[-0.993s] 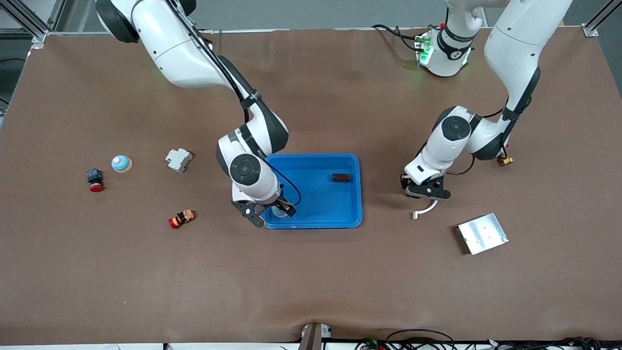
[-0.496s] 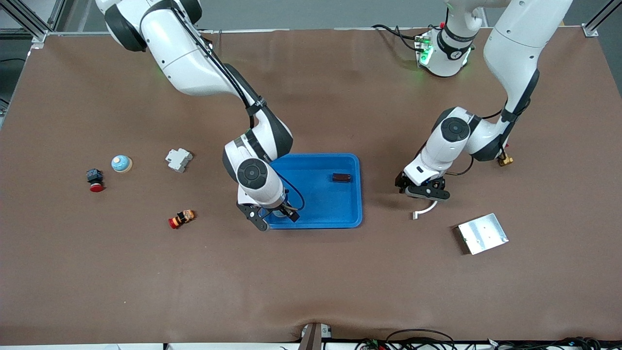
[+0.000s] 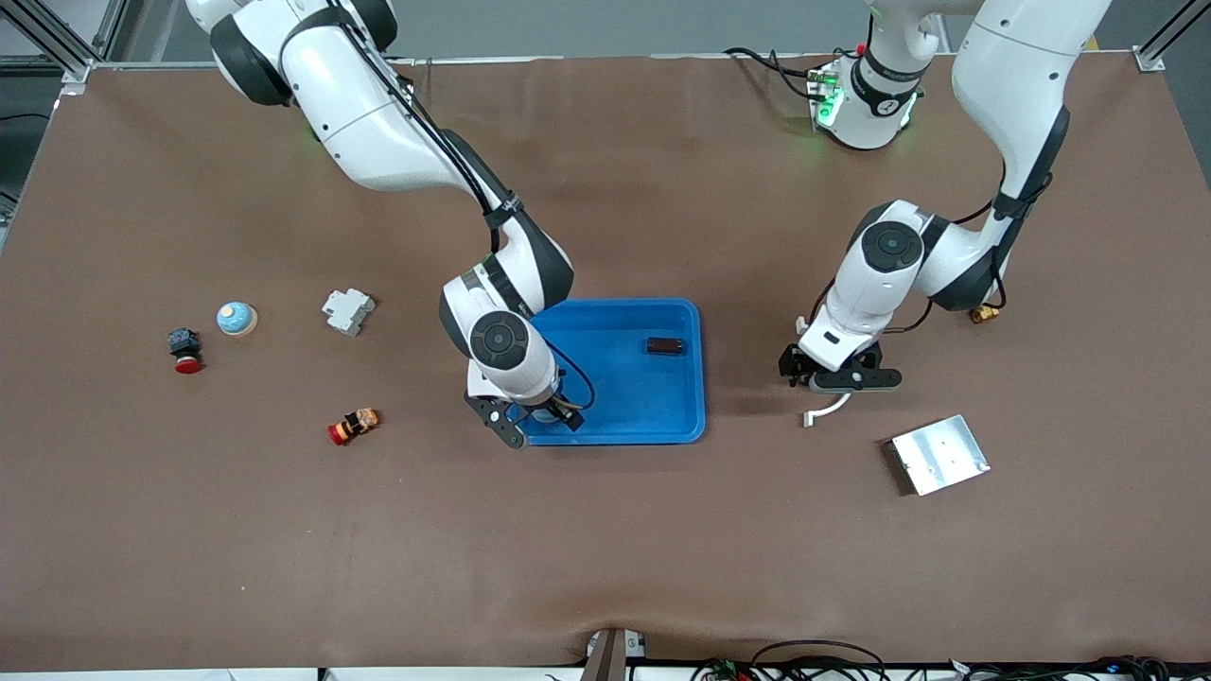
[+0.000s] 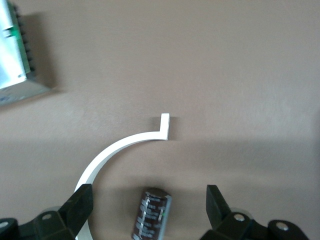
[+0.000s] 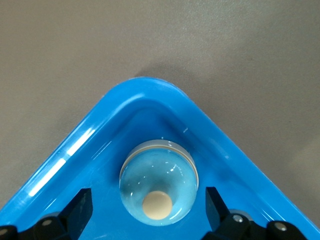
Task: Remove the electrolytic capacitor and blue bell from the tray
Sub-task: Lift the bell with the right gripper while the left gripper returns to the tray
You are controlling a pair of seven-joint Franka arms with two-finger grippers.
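A dark brown capacitor (image 4: 151, 212) lies on the brown table between the spread fingers of my left gripper (image 4: 148, 197), touching neither finger. That left gripper (image 3: 840, 380) is open, low over the table between the blue tray (image 3: 695, 378) and the metal plate. A light blue bell (image 5: 159, 192) with a cream button sits in the tray's corner nearest the front camera, at the right arm's end. My right gripper (image 5: 148, 200) is open around the bell and apart from it. In the front view the right gripper (image 3: 539, 423) hides the bell.
A white curved bracket (image 3: 828, 409) lies right by the capacitor. A dark brown part (image 3: 664, 346) rests in the tray. On the table are a silver plate (image 3: 939, 454), a brass fitting (image 3: 982, 313), a second blue bell (image 3: 236, 318), a grey breaker (image 3: 348, 310) and two red-capped buttons.
My left gripper has opened and let go of the capacitor, which now lies on the table; its hand has turned a little. The right gripper stayed open and shifted slightly over the tray corner.
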